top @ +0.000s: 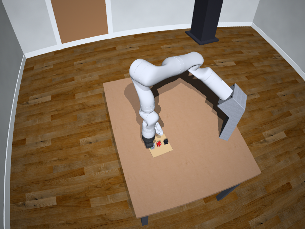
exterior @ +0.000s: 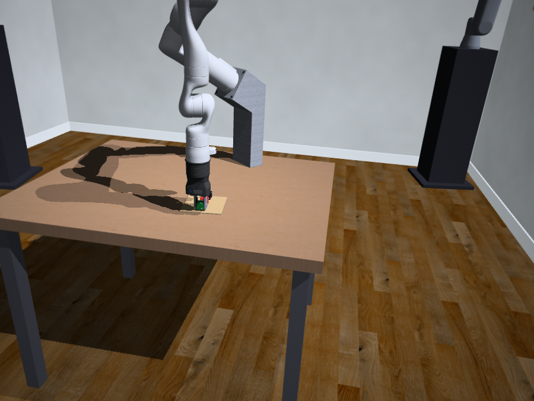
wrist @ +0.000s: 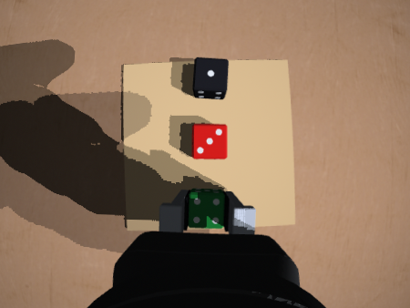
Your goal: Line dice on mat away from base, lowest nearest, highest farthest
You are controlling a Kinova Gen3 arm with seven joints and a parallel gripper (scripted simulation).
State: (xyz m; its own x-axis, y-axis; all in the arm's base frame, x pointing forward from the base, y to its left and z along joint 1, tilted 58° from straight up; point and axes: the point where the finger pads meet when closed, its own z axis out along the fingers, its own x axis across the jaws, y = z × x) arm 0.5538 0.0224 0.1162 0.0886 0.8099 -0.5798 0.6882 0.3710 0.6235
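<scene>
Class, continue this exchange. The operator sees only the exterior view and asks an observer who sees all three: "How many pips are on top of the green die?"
Observer: Four pips top the green die.
Operator: Is it touching the red die?
Observer: No, the wrist view shows mat between them.
Operator: What tops the black die?
Observer: A single white pip.

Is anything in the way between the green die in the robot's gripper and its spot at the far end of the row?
Nothing visible: the green die is between the fingers, just above or on the mat.
</scene>
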